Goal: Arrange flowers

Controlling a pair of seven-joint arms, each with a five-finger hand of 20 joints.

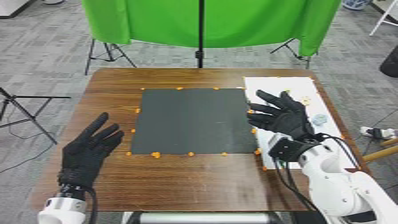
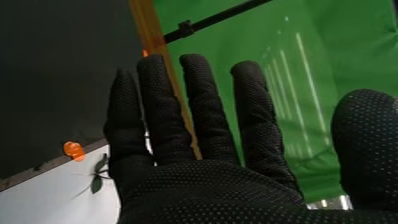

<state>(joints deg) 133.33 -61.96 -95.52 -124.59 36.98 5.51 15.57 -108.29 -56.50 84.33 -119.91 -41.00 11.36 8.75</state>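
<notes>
Holding right hand [image 1: 282, 120] loosely open, empty, above the white sheet [image 1: 266, 84], near dark leaves [image 2: 97, 184]; seemingly barely starting, with most arranging left to do.

Glossy wood table [image 1: 169, 187], matt dark mat [image 1: 191, 120], smooth white sheet [image 1: 275, 87], green cloth backdrop [image 1: 160, 25].

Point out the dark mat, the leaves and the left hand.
Mat [image 1: 189, 121]: head view, on its middle.
Leaves [image 2: 97, 184]: right wrist view, on one leaf.
Left hand [image 1: 83, 160]: head view, between fingers and wrist.
</notes>
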